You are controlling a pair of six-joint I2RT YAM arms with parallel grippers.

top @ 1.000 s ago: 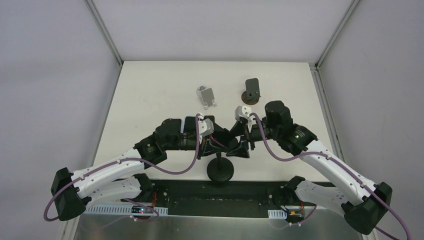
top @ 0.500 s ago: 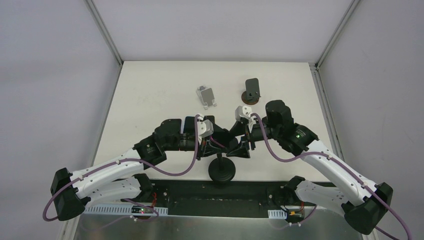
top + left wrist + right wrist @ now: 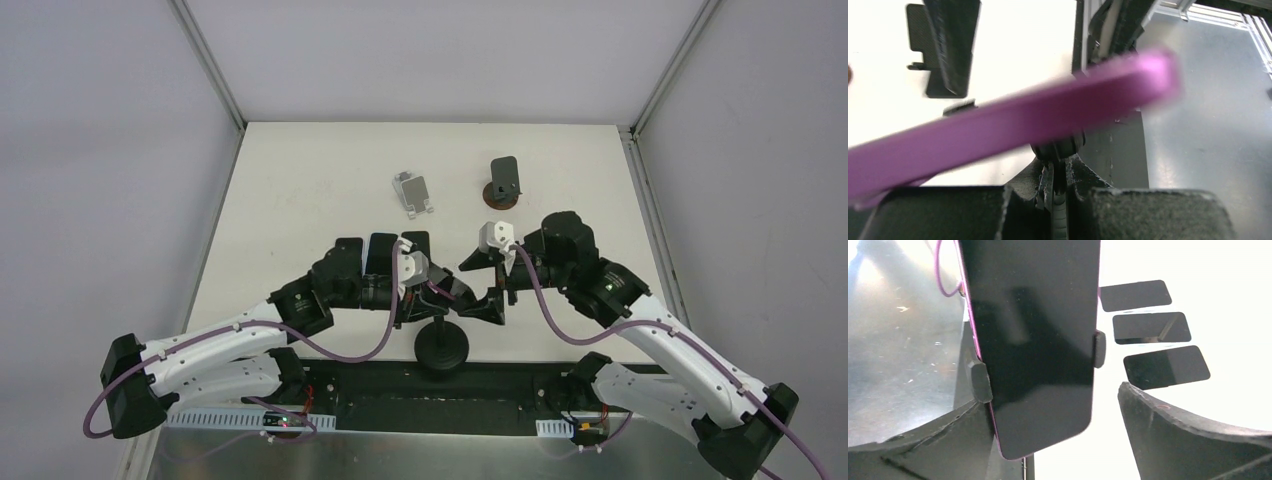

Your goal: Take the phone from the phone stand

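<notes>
Purple-rimmed dark-glass phone point(image 3: 1033, 340): one is showing
Flat black rectangular slabs point(image 3: 1151, 327): three are lying
Black, grey and brown-footed phone stands point(image 3: 441, 350) point(image 3: 413, 193) point(image 3: 503, 180): four are standing

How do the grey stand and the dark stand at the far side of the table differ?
Colour: the grey stand is pale, the dark stand nearly black. Base: the dark stand rises from a round brownish foot; the grey stand shows only a front lip. Place: the grey stand sits left of the dark stand. Both hold no phone and stand on the table.
</notes>
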